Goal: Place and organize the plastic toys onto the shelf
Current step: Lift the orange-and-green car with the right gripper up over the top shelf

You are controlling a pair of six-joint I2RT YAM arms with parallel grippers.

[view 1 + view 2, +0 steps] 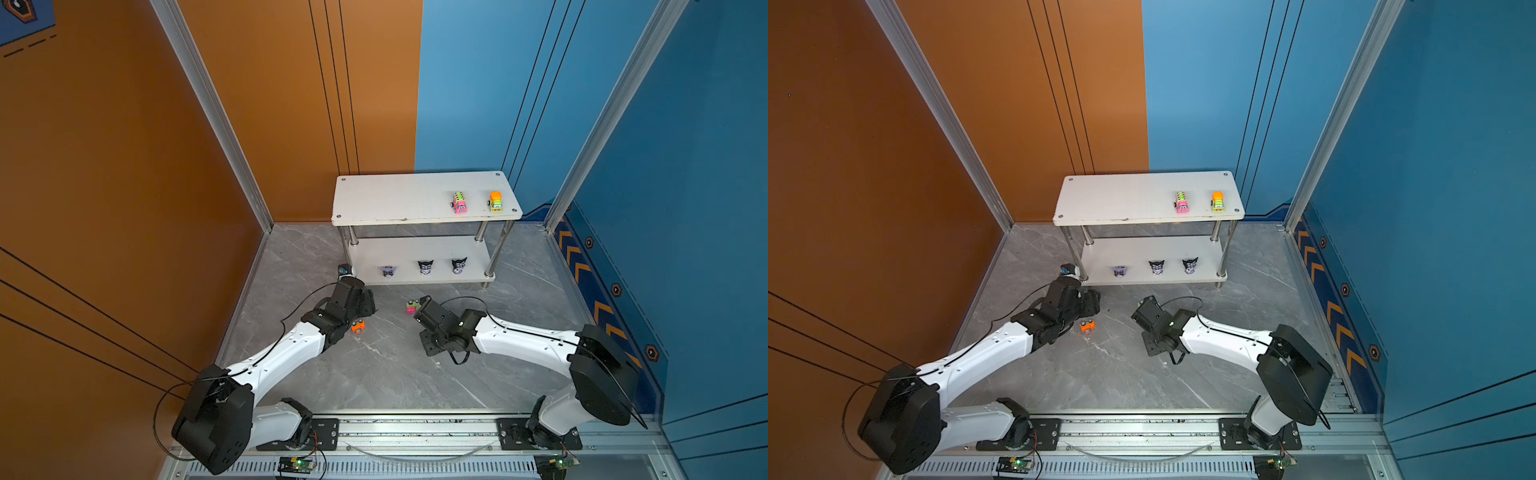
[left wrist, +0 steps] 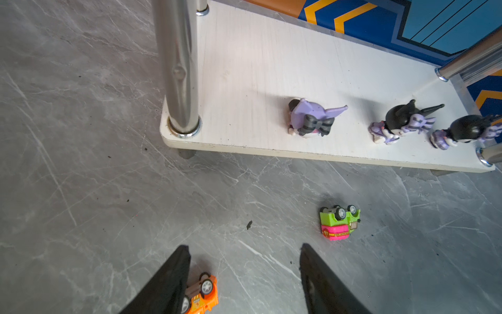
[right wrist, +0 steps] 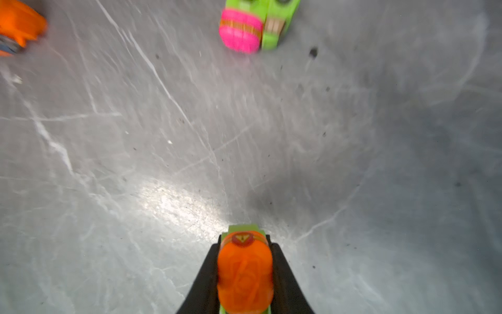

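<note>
We see the shelf (image 1: 386, 199) carrying a pink truck (image 1: 459, 203) and a green truck (image 1: 495, 201) on its upper tier, and three figurines (image 1: 388, 271) (image 1: 425, 267) (image 1: 459, 265) in a row on its lower one. Only the right wrist view shows us the right gripper (image 3: 244, 239) clamped on an orange-topped truck (image 3: 245, 274), which sits between both fingers. In front of the shelf the left gripper (image 2: 244, 247) stands spread and empty. An orange car (image 2: 202, 295) lies just beside one finger (image 2: 168, 282), and a green-and-pink truck (image 2: 339, 221) lies overturned nearer the shelf.

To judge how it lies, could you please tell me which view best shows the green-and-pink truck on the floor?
The left wrist view: the green-and-pink truck is sharp, whole and tipped off its wheels. The right wrist view shows it blurred and cropped; a top view shows it tiny.
</note>
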